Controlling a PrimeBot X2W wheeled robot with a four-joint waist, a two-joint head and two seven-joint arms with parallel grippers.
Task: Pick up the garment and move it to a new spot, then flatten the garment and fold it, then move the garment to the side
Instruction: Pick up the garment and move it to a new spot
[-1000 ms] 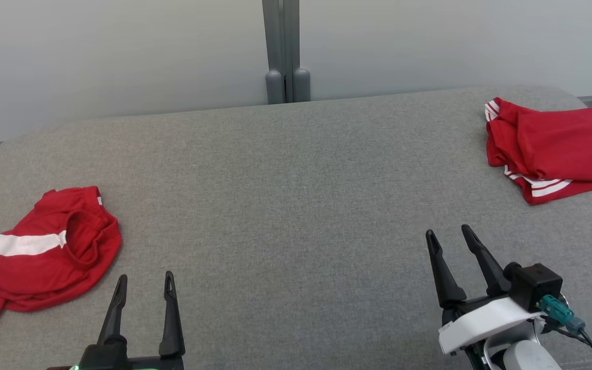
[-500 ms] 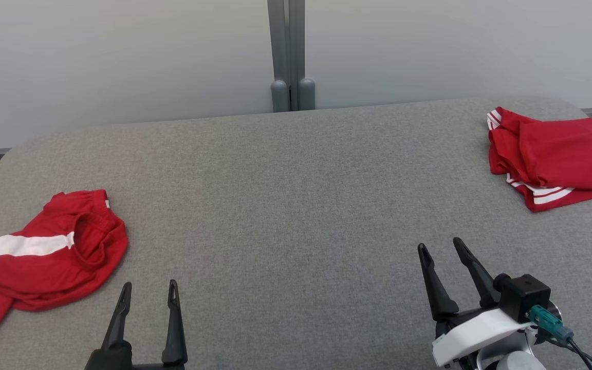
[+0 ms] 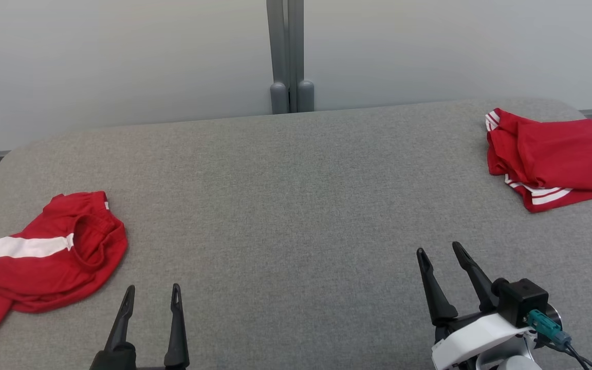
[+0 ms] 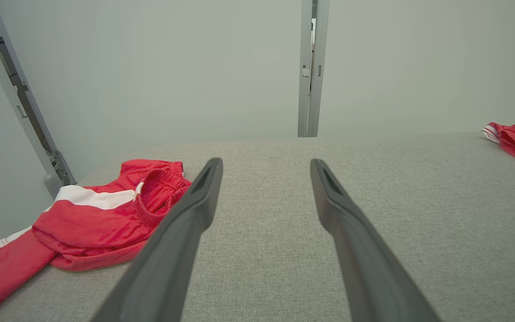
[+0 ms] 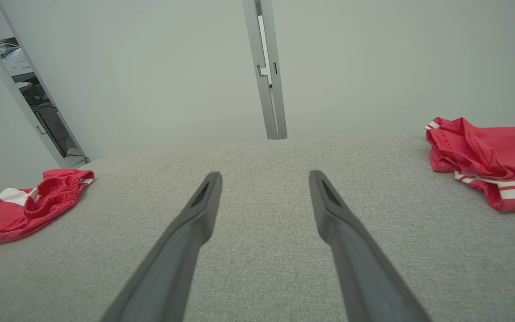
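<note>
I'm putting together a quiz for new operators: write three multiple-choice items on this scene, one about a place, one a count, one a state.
1. Where on the grey surface does the crumpled garment with the white band lie?
A) the robot's near left
B) the far right corner
C) the centre

2. How many red garments lie on the surface?
A) one
B) two
C) three

3. How do the left claw and right claw stand?
A) both open and empty
B) both shut on cloth
C) left open, right shut

Answers:
1 A, it lies at the near left edge in the head view.
2 B, the crumpled garment plus a folded garment at the far right.
3 A, each claw's fingers stand apart over bare surface.
</note>
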